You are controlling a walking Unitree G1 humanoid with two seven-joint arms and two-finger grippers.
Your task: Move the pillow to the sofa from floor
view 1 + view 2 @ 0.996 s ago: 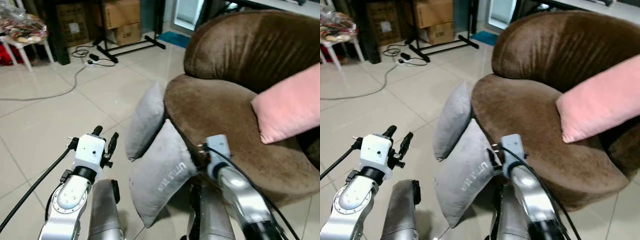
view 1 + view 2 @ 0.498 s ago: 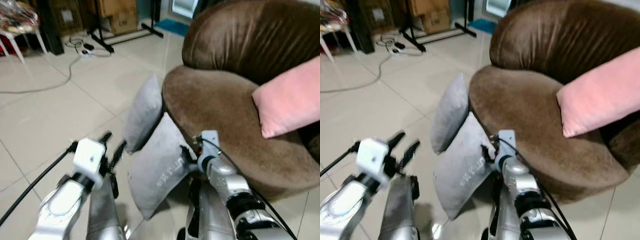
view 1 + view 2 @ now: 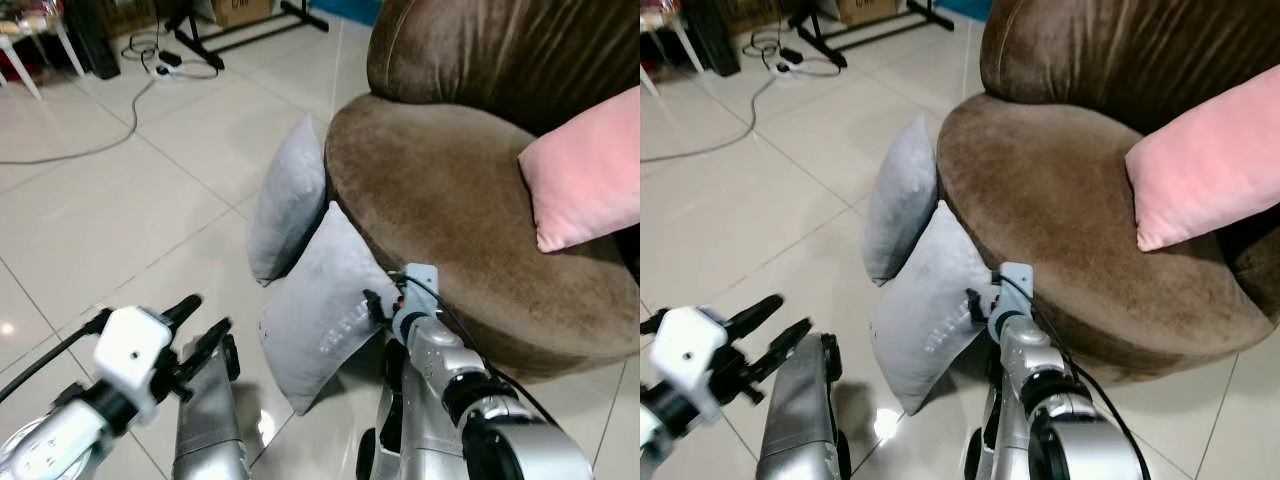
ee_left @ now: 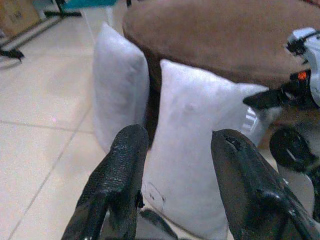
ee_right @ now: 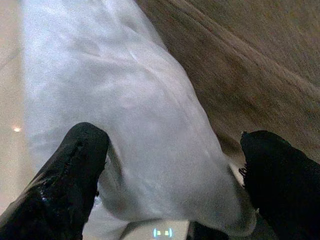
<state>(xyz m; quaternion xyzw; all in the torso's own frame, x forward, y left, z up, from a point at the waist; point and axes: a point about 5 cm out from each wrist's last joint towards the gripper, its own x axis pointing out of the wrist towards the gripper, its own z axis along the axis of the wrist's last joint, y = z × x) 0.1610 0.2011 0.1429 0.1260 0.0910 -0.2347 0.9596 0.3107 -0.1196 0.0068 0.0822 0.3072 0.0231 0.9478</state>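
Two plain light-grey pillows (image 3: 318, 305) lean on a dark brown velvety sofa (image 3: 450, 190), the nearer one with faint pale lettering. A pink cushion (image 3: 585, 180) sits on the sofa. Floor (image 3: 110, 220) beside it is glossy cream tile.

grey pillow (image 3: 923, 310) leaning on sofa (image 3: 1060, 220)

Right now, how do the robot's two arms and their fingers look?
Both arms are silver metal with black cables. The left gripper has a white block behind two long black fingers; the right gripper has a grey block with a red mark and textured black fingers.
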